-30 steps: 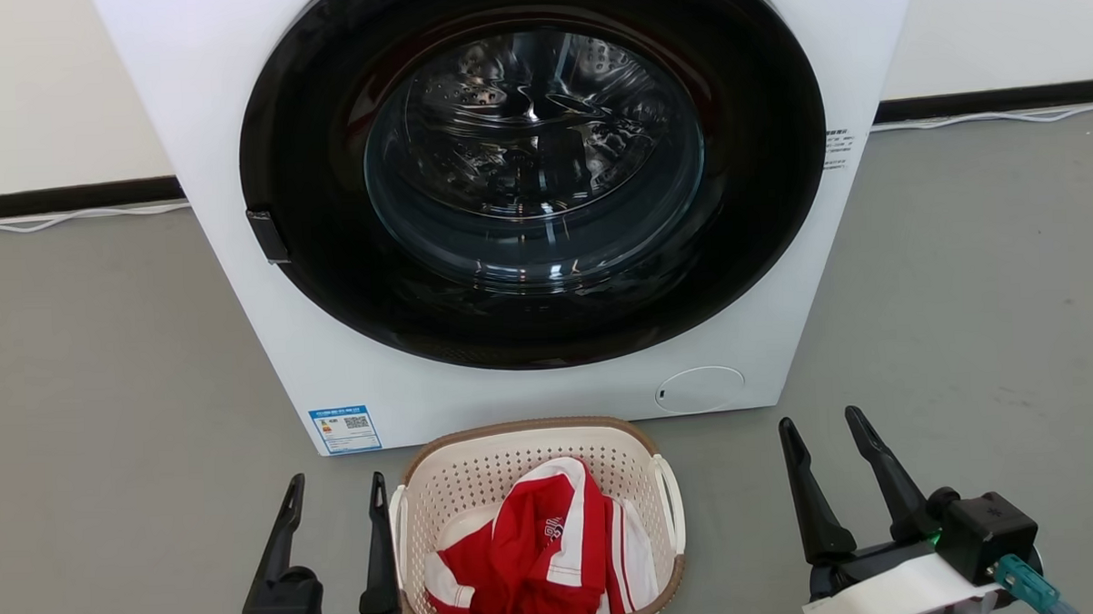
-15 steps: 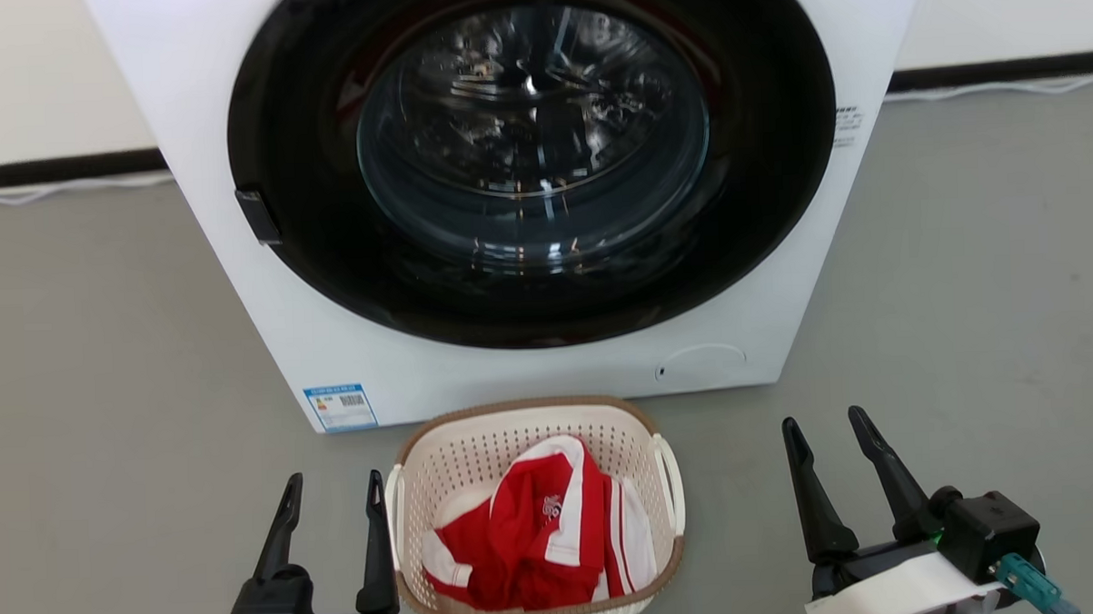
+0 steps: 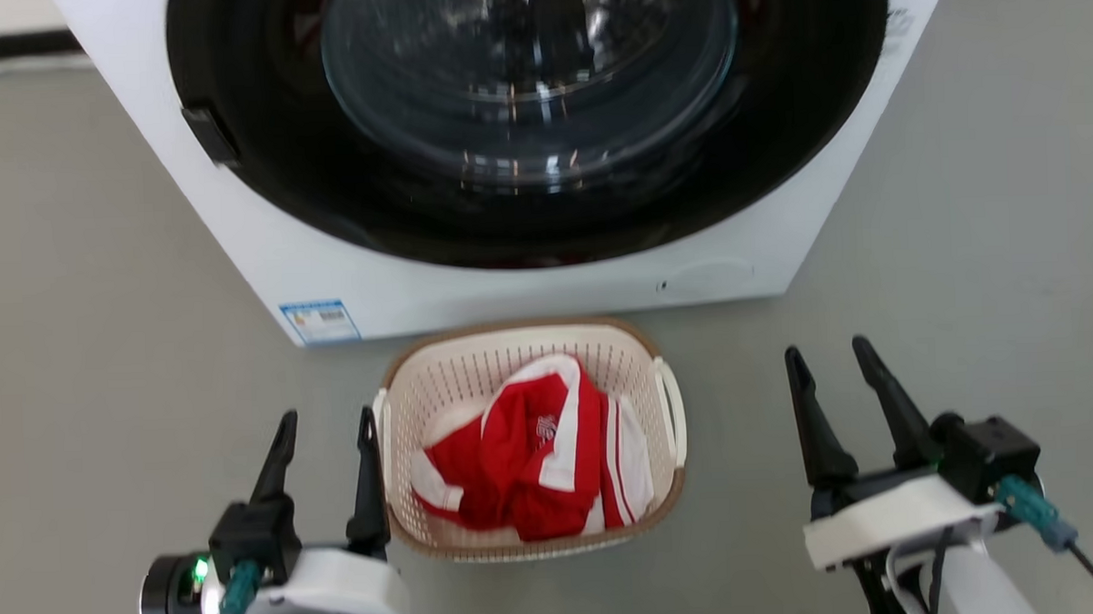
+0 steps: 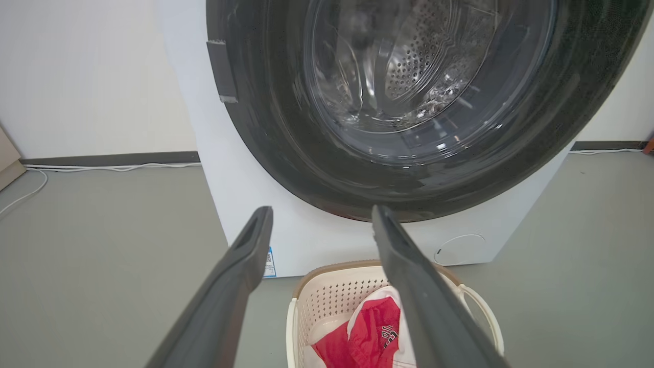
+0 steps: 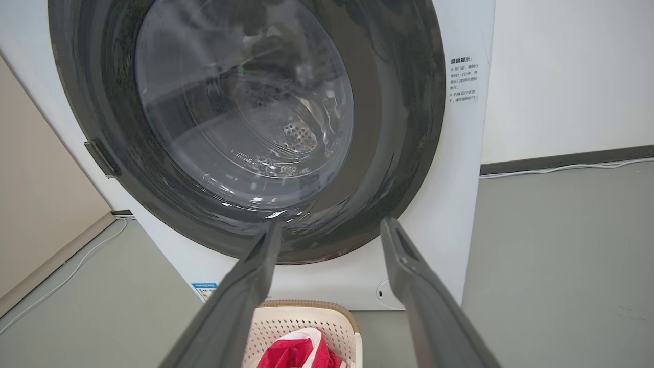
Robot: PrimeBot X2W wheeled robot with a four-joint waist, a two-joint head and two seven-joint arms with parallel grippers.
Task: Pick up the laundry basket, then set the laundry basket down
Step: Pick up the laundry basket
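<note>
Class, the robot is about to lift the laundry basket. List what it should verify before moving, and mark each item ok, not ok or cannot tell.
1. Left gripper open: ok.
2. Right gripper open: ok.
3. Laundry basket upright on the floor: ok.
4. Red and white garment lying inside the basket: ok.
5. Right gripper close to the basket's near handle: not ok, it stands well apart.
6. Basket clear of the washing machine: cannot tell.
</note>
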